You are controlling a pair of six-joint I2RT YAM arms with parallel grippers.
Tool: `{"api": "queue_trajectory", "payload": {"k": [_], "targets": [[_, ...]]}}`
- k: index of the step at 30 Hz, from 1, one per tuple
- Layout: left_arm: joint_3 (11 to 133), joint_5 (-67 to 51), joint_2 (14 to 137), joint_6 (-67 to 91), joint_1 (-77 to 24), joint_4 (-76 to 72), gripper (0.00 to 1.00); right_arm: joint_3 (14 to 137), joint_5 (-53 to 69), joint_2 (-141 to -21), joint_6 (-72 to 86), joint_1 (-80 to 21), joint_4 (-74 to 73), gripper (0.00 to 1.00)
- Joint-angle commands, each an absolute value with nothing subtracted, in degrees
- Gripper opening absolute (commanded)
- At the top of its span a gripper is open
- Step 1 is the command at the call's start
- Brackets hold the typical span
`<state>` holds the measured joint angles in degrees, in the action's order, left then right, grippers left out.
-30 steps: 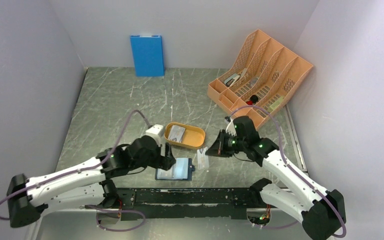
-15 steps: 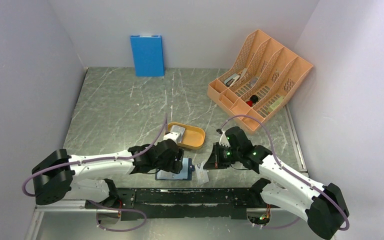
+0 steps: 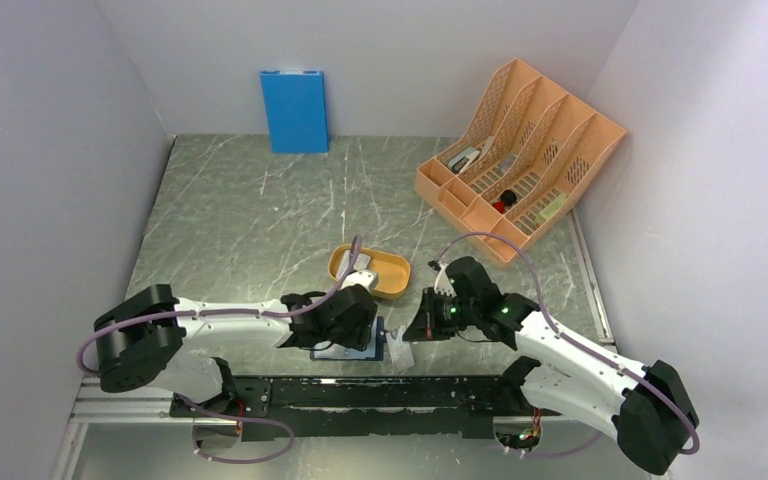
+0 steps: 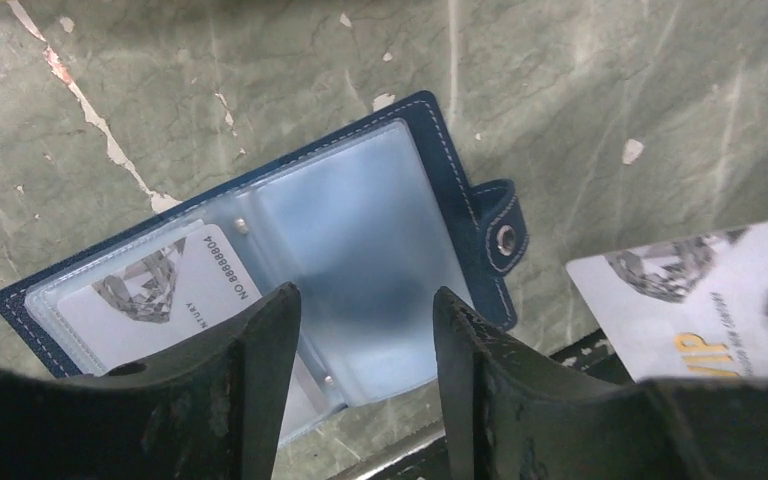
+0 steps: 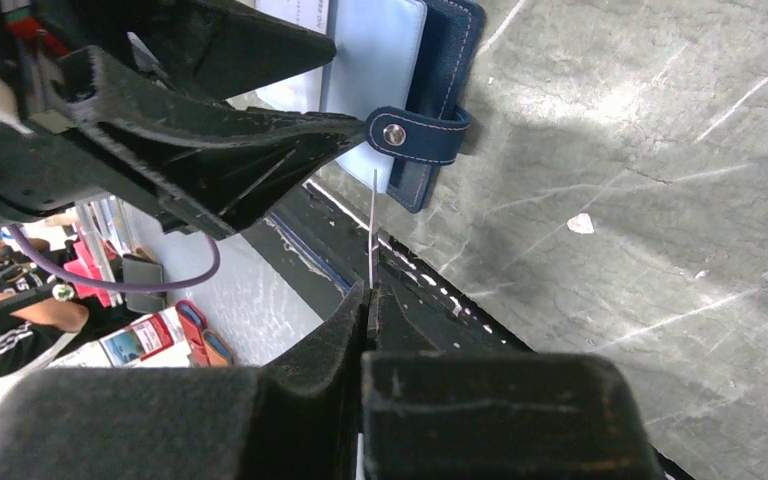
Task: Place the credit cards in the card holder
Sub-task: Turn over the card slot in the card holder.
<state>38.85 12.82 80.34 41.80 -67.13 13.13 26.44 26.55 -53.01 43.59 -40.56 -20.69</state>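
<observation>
The card holder point(image 4: 360, 220) is being shown in dark navy edged with pale stitching, its inner pockets in cloudy pale blue and its snap in silver. A credit card point(image 4: 150, 290) in one pocket is being seen as pale grey-white, with a grey faceted print and black digits. A second card point(image 4: 700, 300) is being displayed with gold lettering. The table point(image 3: 250, 210) is being pictured in grey-green, veined white like marble. The tray point(image 3: 395, 275) is being shown in orange, the panel point(image 3: 294, 110) in bright blue, the rack point(image 3: 550, 130) in peach, and the arms point(image 3: 230, 320) in white and black with purple cables point(image 3: 520, 245).
</observation>
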Motion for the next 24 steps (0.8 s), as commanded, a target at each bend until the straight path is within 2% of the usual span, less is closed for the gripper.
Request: {"api": "queue_trajectory", "payload": {"k": [1,6,20,24], "targets": [[40.14,15.64,82.44,42.01,-67.54,12.05,0.56,26.01,25.67,-52.12,44.4,-41.61,-18.82,0.0],[39.72,15.86,85.14,42.91,-67.53,12.14,0.51,26.53,25.09,-52.26,44.87,-43.08,-18.3,0.0],[37.15,17.48,84.99,45.15,-67.53,13.13,0.06,25.31,24.07,-52.79,46.05,-44.83,-16.53,0.0],[36.32,17.83,84.65,45.57,-67.51,13.03,0.05,24.83,24.1,-53.35,46.26,-45.25,-15.98,0.0]]}}
